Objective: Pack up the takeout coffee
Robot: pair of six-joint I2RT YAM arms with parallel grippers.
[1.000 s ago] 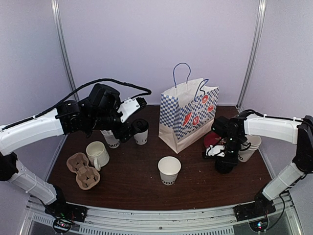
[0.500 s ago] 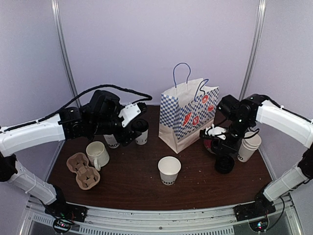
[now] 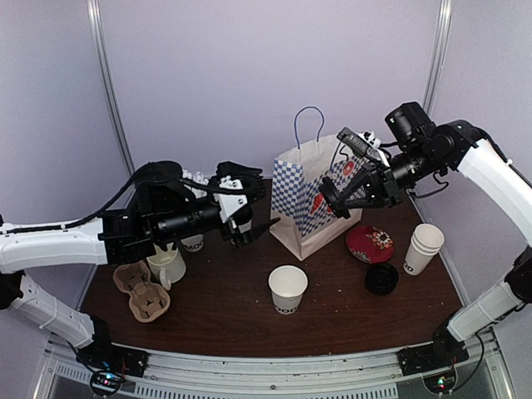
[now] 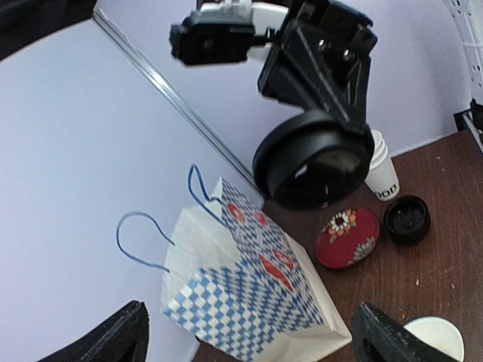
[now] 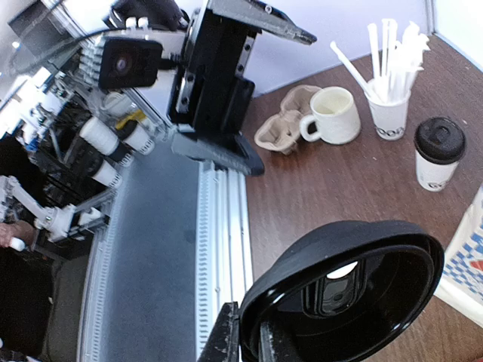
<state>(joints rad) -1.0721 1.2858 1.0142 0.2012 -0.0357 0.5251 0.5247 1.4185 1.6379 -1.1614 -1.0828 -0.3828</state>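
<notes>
Jaws of the right gripper (image 3: 334,198) are squeezed tight on the rim of a black round plastic lid (image 5: 343,294). The lid is up in the air and tipped on its edge, close to the top of the white paper bag with blue checks and blue string handles (image 3: 309,218). The bag stands upright near the back of the dark brown wooden surface (image 3: 224,307).

The left gripper (image 3: 259,204) is in the air on the other side of the bag. Its jaws are spread wide and there is nothing between them.

An open white paper cup with black letters (image 3: 288,289) stands in front of the bag, with no lid on it. A second black lid (image 3: 381,278) lies flat to the right of this cup. Just behind that lid is a red round dish with flowers (image 3: 370,243), and a stack of white paper cups (image 3: 422,248) stands beside both.

In the right wrist view, a white paper cup with a black lid on (image 5: 438,154) stands near a white cup full of white straws (image 5: 389,113). Next to the straws are a cream mug with a handle (image 5: 332,115) and a brown cardboard cup tray (image 5: 283,128).
</notes>
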